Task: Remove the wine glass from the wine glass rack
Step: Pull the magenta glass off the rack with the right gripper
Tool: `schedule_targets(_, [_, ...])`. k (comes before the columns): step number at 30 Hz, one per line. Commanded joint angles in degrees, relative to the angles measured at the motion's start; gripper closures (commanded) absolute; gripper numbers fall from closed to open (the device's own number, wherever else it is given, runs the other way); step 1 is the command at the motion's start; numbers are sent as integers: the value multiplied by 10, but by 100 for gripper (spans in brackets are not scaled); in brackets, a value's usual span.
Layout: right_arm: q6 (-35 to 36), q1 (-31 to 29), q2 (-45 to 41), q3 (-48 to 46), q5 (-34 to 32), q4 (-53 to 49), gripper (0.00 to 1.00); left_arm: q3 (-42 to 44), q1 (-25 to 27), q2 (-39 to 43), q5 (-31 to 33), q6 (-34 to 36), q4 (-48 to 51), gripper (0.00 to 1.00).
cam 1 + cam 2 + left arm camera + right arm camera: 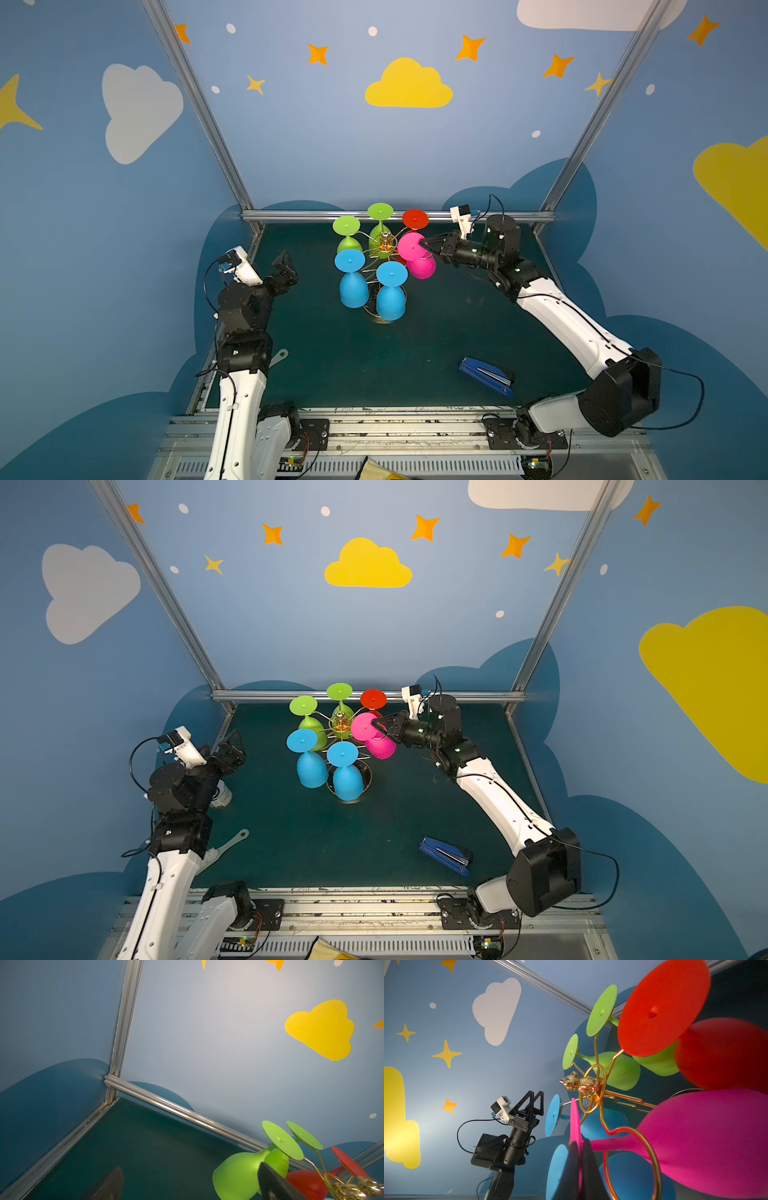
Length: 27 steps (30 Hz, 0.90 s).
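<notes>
Pink wine glass (695, 1136): right up against the right wrist lens, hung upside down and tilted on the wine glass rack (591, 1086), stem inside a gold wire loop, foot edge-on between two dark fingers (591, 1174).
Right jaws: pinched tight on the rim of that pink foot, at the rack's right side in both top views.
Left jaws: spread wide, holding nothing, aloft at the left of the tabletop (332, 361), well apart from the rack.
Wine glass rack: upright toward the back of the tabletop, round base beneath the front blue glass, small gold figures at the top.
Other glasses: two blue wine glasses (353, 289) in front, two green wine glasses (346, 225) behind, one red wine glass (415, 219) at the back right, all hung bowl-down.
Blue stapler (486, 376): flat on the tabletop near the front right, well apart from the rack.
White brush (226, 848): beside the left arm (178, 787), partly hidden.
</notes>
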State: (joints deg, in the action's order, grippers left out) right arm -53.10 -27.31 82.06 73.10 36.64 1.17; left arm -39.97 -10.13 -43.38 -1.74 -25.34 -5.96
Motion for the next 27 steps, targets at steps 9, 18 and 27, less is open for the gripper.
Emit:
schedule_targets(9, [47, -25, -11, 9, -13, -53, 100, 5, -3, 8, 2, -3, -5, 0])
schedule_targets(18, [64, -27, -61, -25, -48, -79, 100, 6, -2, 7, 2, -4, -4, 0])
schedule_targets(27, [85, -26, -121, -63, -99, -111, 100, 6, -2, 7, 5, -6, -4, 0])
